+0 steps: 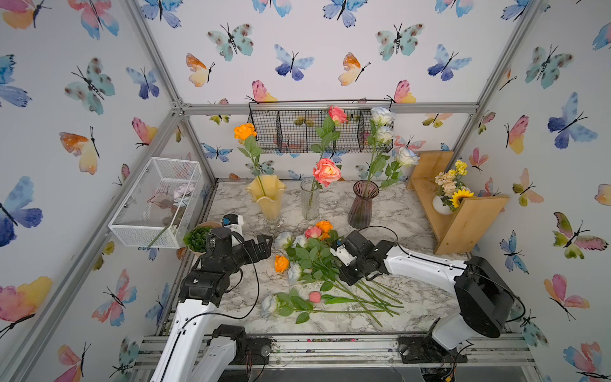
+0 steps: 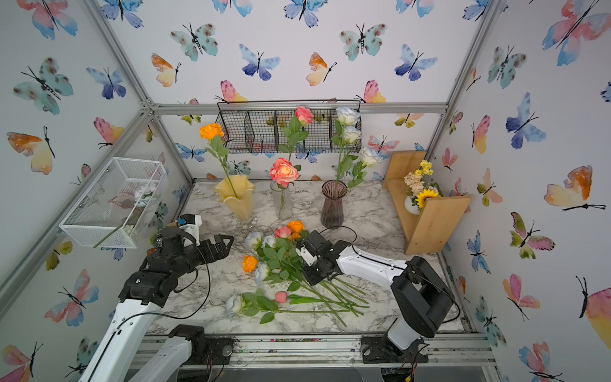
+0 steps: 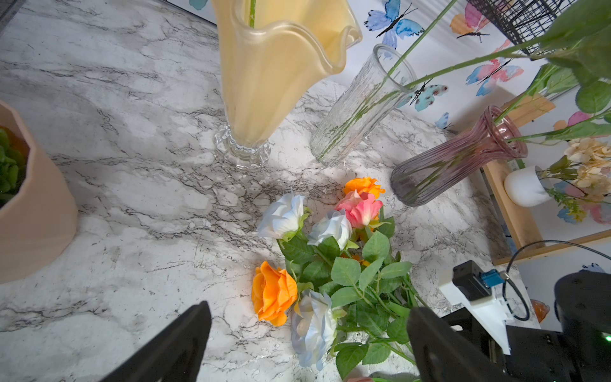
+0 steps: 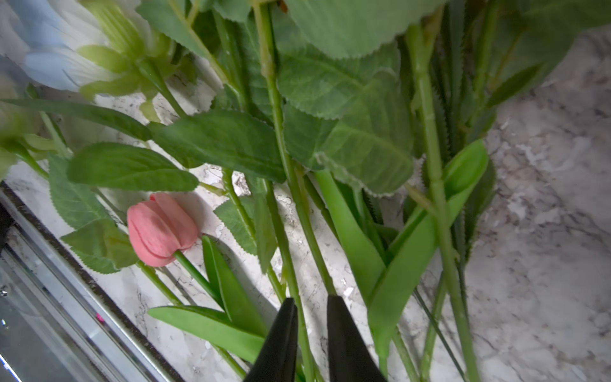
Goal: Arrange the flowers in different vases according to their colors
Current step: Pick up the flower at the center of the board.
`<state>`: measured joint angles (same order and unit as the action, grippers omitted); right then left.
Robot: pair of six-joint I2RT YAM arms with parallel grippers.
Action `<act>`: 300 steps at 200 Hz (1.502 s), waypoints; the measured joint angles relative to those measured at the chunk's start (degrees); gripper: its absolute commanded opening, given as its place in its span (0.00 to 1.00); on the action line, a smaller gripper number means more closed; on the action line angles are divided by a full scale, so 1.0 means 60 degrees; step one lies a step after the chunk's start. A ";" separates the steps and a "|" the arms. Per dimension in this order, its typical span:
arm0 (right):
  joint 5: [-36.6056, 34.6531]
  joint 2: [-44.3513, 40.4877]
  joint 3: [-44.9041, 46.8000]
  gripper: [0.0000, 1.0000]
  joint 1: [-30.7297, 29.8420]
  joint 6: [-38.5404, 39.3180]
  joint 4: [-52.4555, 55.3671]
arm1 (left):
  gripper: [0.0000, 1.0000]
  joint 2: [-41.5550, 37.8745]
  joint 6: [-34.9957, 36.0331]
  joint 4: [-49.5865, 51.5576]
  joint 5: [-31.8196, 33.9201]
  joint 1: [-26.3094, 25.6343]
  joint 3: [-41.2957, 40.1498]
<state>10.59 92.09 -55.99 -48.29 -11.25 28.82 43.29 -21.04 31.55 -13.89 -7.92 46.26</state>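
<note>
Loose flowers (image 1: 310, 261) are heaped in the middle of the table (image 1: 416, 218), just in front of three vases. Orange is already stood in the yellow vase (image 1: 266, 198), pink in the clear vase (image 1: 309, 198) and white in the purple vase (image 1: 362, 205).

The right gripper (image 4: 312, 302) is pushed into the heap, and its jaws are partly open around one thin green stem (image 4: 305, 334) — whose bloom cannot be told. The left gripper (image 1: 264, 246) is held wide open beside the heap, with nothing in it.

The flowers are likely light and bendy, with soft petals that are easily squashed — so the bare stem is best gripped. Crossed stems may get dragged along.
</note>
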 measured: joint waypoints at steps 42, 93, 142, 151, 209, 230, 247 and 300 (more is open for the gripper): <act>0.0000 0.0157 0.0004 0.26 0.0124 0.0146 -0.0175 | 0.99 0.0000 0.0000 0.0000 0.0000 0.0000 0.0000; 0.0033 0.0463 0.0004 0.26 0.0171 0.0233 -0.0306 | 0.99 0.0000 0.0000 0.0000 0.0000 0.0007 0.0000; 0.0069 0.0550 0.0004 0.22 0.0171 0.0313 -0.0455 | 0.99 0.0000 0.0000 0.0000 0.0000 0.0007 0.0000; 0.0073 0.0579 0.0004 0.20 0.0171 0.0342 -0.0466 | 0.99 0.0000 0.0000 0.0000 0.0000 0.0011 0.0000; 0.0062 0.0612 -0.0004 0.02 0.0168 0.0801 -0.0455 | 0.99 0.0000 0.0000 0.0000 0.0000 0.0018 0.0000; 0.0015 0.0521 -0.0073 0.02 0.0171 0.1002 -0.0357 | 0.99 0.0000 0.0000 0.0000 0.0000 0.0058 0.0000; -0.0029 0.0361 -0.0262 0.02 0.0171 0.1173 -0.0251 | 0.99 0.0000 0.0000 0.0000 0.0000 0.0080 0.0000; -0.0222 -0.0288 -0.0954 0.02 0.0171 0.1781 -0.0036 | 0.99 0.0000 0.0000 0.0000 0.0000 0.0106 0.0000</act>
<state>9.26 90.37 -61.71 -47.27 -0.56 28.60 43.29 -21.04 31.55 -13.89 -7.29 46.26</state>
